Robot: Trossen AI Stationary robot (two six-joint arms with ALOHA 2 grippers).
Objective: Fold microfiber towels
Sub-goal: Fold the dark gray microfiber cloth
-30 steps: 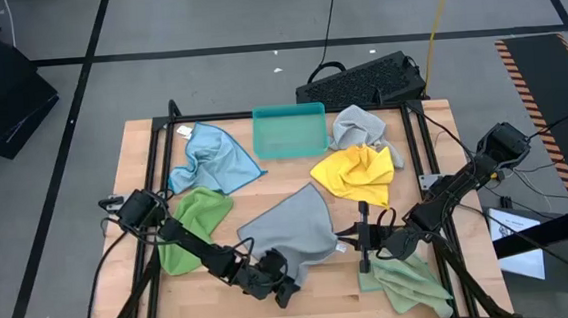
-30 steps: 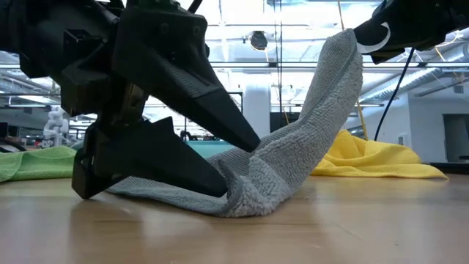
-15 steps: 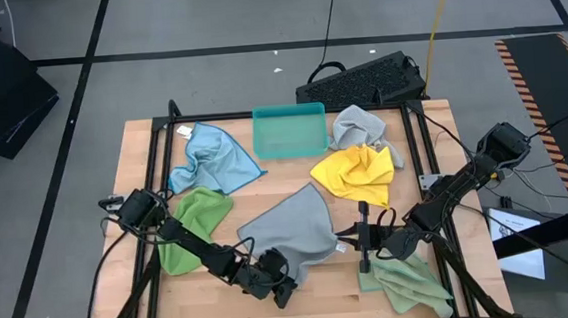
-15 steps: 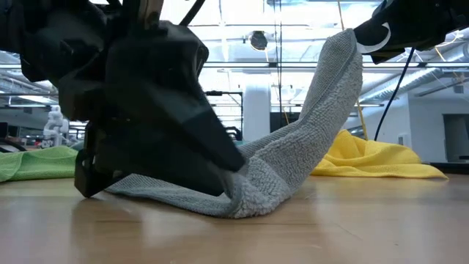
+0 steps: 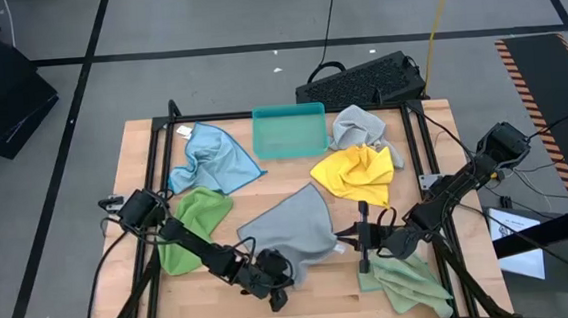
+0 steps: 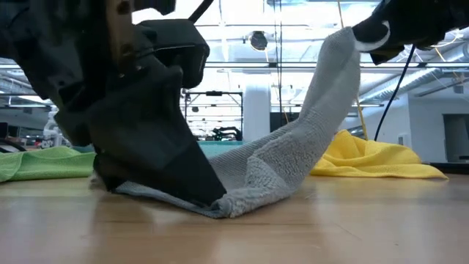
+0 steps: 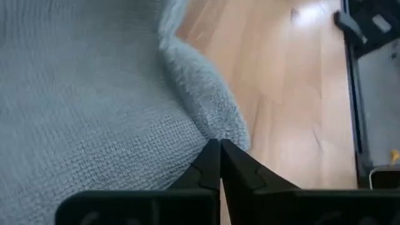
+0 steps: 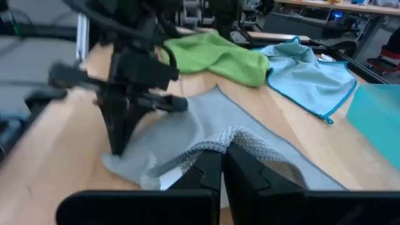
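A grey microfiber towel (image 5: 294,228) lies mid-table, its far part flat on the wood. My left gripper (image 5: 276,290) is shut on its near corner, low at the table. My right gripper (image 5: 353,240) is shut on its right corner, raised above the table, so the cloth slopes up to that corner (image 6: 341,51) in the low view. No gripper touches the light blue towel (image 5: 214,159), the green towel (image 5: 193,225), the yellow towel (image 5: 355,172), the second grey towel (image 5: 359,126) or the pale green towel (image 5: 408,286), which lie loose on the table. My left gripper pinches the grey towel's near corner (image 7: 215,128) between its two shut fingers, slanting down from the table's near left. The corner sits at the table top (image 6: 220,207); one layer or several, I cannot tell. My right gripper pinches the towel's right corner (image 8: 236,139) between its shut fingers, coming from the table's right. That corner is lifted clear, and the cloth hangs slack from it down to the table.
A teal tray (image 5: 289,131) stands at the table's far middle. A black frame (image 5: 159,168) runs along the table's sides. A dark case with a handle lies on the floor beyond the far edge. Bare wood shows near the front edge (image 5: 324,302).
My left gripper has shut on the grey towel's near corner and tipped more steeply downward. The fold of cloth beside it has flattened toward the table. The raised right corner has stayed up.
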